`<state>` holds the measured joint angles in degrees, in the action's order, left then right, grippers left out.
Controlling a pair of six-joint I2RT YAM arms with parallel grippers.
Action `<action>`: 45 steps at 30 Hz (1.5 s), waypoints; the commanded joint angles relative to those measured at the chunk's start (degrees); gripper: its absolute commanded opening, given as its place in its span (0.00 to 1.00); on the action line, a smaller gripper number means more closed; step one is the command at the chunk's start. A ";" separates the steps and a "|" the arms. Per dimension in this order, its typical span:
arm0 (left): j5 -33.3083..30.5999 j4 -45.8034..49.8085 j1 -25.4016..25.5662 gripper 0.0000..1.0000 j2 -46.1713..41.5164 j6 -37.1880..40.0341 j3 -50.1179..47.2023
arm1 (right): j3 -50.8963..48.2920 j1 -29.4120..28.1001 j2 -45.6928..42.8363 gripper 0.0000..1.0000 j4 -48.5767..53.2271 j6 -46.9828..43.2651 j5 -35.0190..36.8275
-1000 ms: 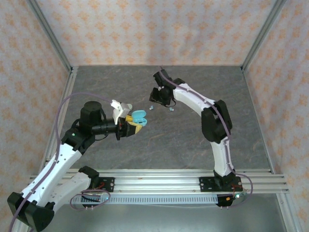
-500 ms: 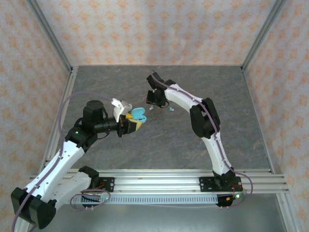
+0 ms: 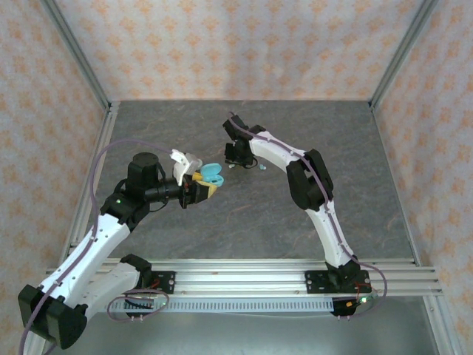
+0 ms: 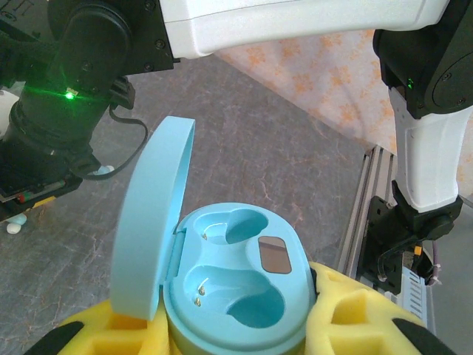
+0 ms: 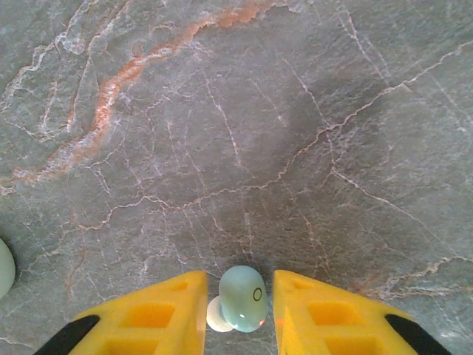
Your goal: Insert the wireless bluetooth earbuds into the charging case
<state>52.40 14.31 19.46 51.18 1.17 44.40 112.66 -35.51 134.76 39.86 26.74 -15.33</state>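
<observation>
My left gripper (image 4: 236, 329) is shut on a light blue charging case (image 4: 236, 285) and holds it above the table. The lid (image 4: 151, 222) stands open and both wells are empty. From above, the case (image 3: 213, 175) sits at the tip of the left gripper (image 3: 199, 189). My right gripper (image 3: 235, 158) points down at the table, just right of the case. One pale teal earbud (image 5: 242, 298) lies on the table between the gripper's (image 5: 240, 276) yellow fingers (image 5: 159, 314), with narrow gaps on both sides. A second earbud (image 5: 3, 268) peeks in at the left edge. Another earbud (image 3: 262, 168) lies right of that gripper.
The table is grey marbled stone (image 3: 332, 148), walled by patterned panels and aluminium posts. A rail (image 3: 251, 270) runs along the near edge. In the left wrist view the right arm's black wrist (image 4: 66, 111) hangs close beyond the case, with a small whitish piece (image 4: 13, 226) below it.
The right gripper has moved down over an earbud, and its fingers have narrowed around it. The left arm has kept the case almost still.
</observation>
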 commanded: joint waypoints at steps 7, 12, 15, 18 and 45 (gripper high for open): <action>-0.48 0.98 -0.48 0.00 -0.03 2.15 1.75 | -1.82 -0.96 0.68 0.27 1.14 -1.20 1.09; -0.65 1.39 -0.57 0.00 -0.11 2.26 2.33 | -3.44 -1.51 0.33 0.31 1.16 -1.52 1.92; -0.63 1.43 -0.62 0.00 -0.16 2.22 2.29 | -4.14 -1.50 -0.22 0.26 1.17 -1.69 2.18; -0.46 1.26 -0.54 0.00 -0.24 1.93 2.03 | -5.02 -1.47 -2.05 0.19 0.81 -2.27 2.85; -6.39 -19.88 3.44 0.00 -1.43 4.61 -7.13 | -21.51 -8.59 -50.05 0.09 14.58 -3.15 10.60</action>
<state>47.44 1.13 21.89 50.24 3.18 38.70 90.35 -41.01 87.24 50.13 23.33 -8.45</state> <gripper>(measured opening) 0.318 0.088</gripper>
